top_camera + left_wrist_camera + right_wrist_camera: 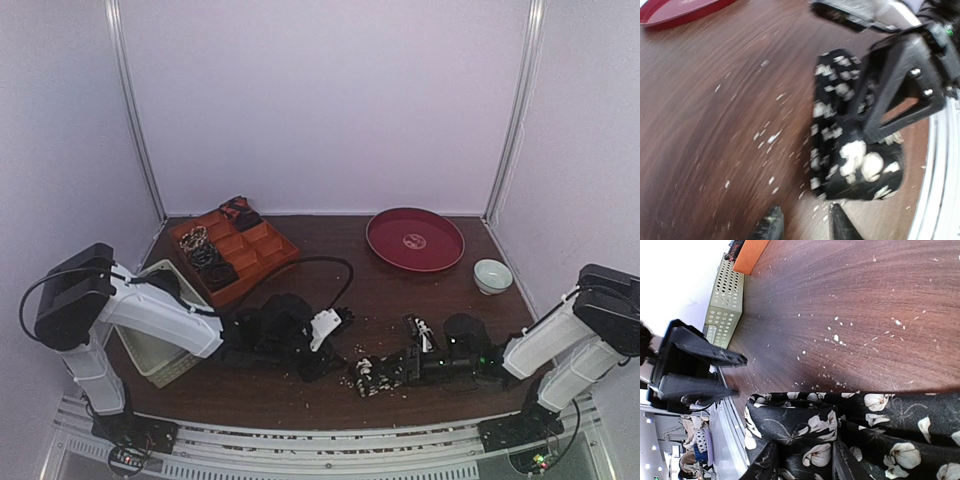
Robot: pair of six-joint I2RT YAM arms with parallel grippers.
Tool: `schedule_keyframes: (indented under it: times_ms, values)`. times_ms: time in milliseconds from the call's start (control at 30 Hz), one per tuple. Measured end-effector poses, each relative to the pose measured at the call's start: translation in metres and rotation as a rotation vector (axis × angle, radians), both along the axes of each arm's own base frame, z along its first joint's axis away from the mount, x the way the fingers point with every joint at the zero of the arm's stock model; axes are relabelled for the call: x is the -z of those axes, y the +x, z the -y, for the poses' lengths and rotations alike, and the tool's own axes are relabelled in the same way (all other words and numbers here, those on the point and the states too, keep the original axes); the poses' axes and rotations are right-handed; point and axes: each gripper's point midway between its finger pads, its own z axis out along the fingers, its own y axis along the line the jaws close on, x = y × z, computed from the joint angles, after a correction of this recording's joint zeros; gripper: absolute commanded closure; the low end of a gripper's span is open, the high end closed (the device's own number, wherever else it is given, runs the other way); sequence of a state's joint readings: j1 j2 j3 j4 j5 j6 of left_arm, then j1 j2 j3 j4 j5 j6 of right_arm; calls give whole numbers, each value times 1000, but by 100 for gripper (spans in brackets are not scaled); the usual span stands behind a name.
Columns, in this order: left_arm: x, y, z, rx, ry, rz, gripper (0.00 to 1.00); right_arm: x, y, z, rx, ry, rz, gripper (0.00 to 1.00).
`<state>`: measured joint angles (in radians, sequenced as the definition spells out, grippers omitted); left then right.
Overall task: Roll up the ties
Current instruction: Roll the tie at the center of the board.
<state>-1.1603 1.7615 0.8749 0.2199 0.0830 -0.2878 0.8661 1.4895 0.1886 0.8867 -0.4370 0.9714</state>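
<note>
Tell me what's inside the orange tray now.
The orange tray holds three dark coiled ties down its left row and one reddish-black coil at the far corner. The other compartments show bare orange floor. Whatever lies beneath the coils is covered.

No legible text, label or number anywhere.

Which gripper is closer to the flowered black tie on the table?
Right. The right gripper holds the tie between its fingers. The left gripper sits just short of it, open, with nothing between its fingers.
</note>
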Motion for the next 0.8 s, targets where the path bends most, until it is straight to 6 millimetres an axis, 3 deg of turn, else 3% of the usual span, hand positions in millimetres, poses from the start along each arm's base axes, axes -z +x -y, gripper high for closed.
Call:
schedule_keyframes:
  times_ms: [67, 200, 500, 800]
  values:
    - [7, 0, -7, -54, -3, -39, 90, 0, 0, -1, 3, -1, -3, 63]
    - [16, -4, -11, -111, -18, -111, 99, 1, 2, 3, 20, -28, 7, 63]
    - [47, -30, 15, -87, -25, -226, 100, 4, 5, 10, 33, -74, 41, 63]
    - [46, -31, 31, -76, -67, -261, 98, 5, 8, 15, 52, -84, 57, 63]
